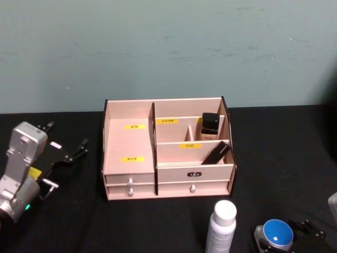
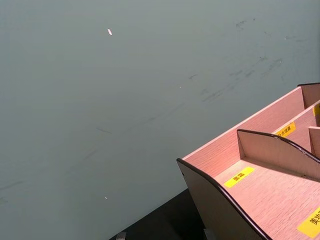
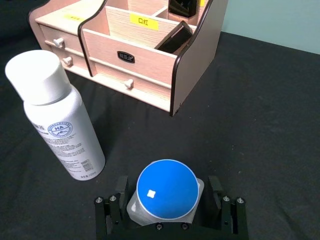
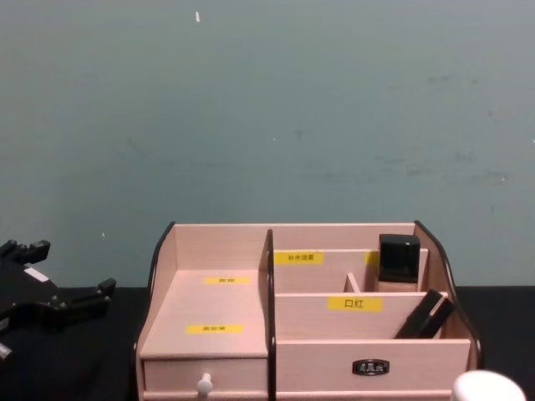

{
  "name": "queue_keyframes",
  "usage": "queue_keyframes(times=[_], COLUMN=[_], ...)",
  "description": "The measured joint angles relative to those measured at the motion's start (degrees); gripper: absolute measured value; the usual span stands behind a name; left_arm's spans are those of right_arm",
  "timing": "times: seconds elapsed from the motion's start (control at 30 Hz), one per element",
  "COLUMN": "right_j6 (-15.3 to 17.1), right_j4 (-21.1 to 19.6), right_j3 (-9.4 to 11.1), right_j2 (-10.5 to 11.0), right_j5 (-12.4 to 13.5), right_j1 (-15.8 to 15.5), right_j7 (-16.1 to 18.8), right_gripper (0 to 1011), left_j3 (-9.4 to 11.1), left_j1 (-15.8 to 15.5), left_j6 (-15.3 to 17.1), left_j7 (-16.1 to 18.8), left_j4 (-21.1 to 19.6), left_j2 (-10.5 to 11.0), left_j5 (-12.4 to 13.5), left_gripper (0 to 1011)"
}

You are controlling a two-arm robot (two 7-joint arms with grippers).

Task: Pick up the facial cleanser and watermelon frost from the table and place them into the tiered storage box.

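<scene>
A: On the black desk [image 1: 284, 168], near right: right tool [image 3: 168, 189] is open around the blue-lidded round clear jar [image 3: 165, 195].

B: White cylindrical cleanser bottle [image 1: 221, 229] upright just beside it (both outside the pale pink wooden tiered storage box [image 1: 129, 145]). Left tool [image 1: 66, 138] spread wide, left of box.

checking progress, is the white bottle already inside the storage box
No, the white bottle stands upright on the black table in front of the tiered storage box.
</scene>
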Motion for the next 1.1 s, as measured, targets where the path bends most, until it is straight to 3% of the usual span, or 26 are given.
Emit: queue_keyframes(times=[0.63, 0.77, 1.03, 1.1], right_j6=[0.21, 0.19, 0.15, 0.14], right_j4=[0.02, 0.0, -0.04, -0.04], right_j3=[-0.06, -0.03, 0.0, 0.0], right_j2=[-0.3, -0.28, -0.23, -0.23], right_j5=[-0.46, -0.41, -0.33, -0.32], right_j1=[0.15, 0.13, 0.09, 0.08], right_j7=[-0.29, -0.28, -0.26, -0.26], right_gripper=[1002, 942, 724, 715], left_j3=[0.0, 0.0, 0.0, 0.0], left_j1=[0.0, 0.0, 0.0, 0.0], left_j6=[0.0, 0.0, 0.0, 0.0], left_j7=[0.0, 0.0, 0.0, 0.0], left_j4=[0.0, 0.0, 0.0, 0.0], left_j2=[0.0, 0.0, 0.0, 0.0], left_j5=[0.0, 0.0, 0.0, 0.0], left_gripper=[1001, 1001, 1001, 1001])
